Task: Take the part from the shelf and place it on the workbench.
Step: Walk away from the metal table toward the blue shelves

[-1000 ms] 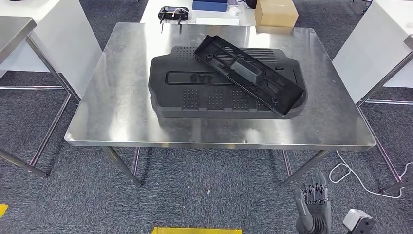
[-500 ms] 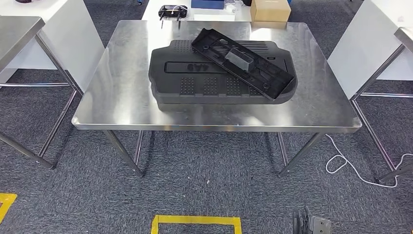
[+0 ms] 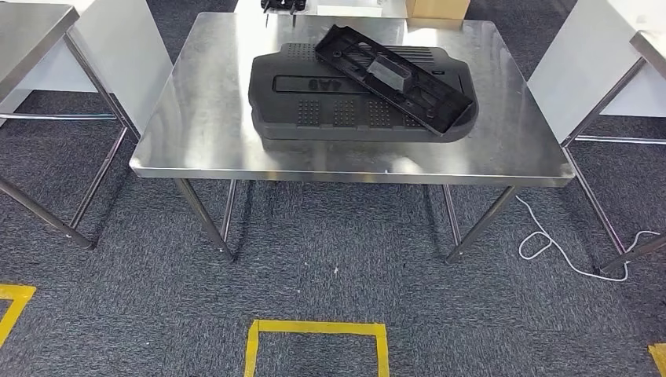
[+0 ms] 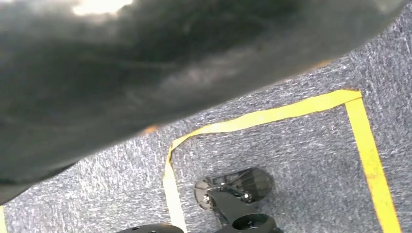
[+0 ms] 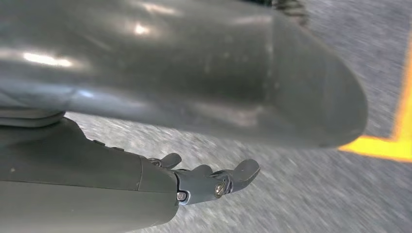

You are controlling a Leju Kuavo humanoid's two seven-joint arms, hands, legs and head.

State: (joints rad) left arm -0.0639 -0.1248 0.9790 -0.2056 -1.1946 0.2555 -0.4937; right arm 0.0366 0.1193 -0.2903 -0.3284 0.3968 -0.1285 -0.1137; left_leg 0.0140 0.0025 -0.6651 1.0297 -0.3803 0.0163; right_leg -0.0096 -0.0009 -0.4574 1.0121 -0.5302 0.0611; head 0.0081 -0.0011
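A long, narrow black part (image 3: 393,78) lies slantwise on top of a large black moulded part (image 3: 314,102) on the steel workbench (image 3: 204,133) ahead of me in the head view. Both parts rest free, with no hand near them. In the right wrist view my right hand (image 5: 214,182) hangs over the grey carpet, its fingers held out and holding nothing. In the left wrist view a dark blurred mass (image 4: 145,63) lies close to the camera, and no fingers can be made out on it.
Steel-legged tables stand at the left (image 3: 31,31) and right (image 3: 644,47) of the workbench. A white cable (image 3: 550,247) trails on the carpet by the workbench's right legs. A yellow tape square (image 3: 314,330) marks the floor in front of me. A cardboard box (image 3: 438,8) sits beyond the workbench.
The whole head picture has shifted: the workbench now sits higher and farther off, so the camera moved back. My right hand has dropped out of the head view's lower edge. The parts lie as before.
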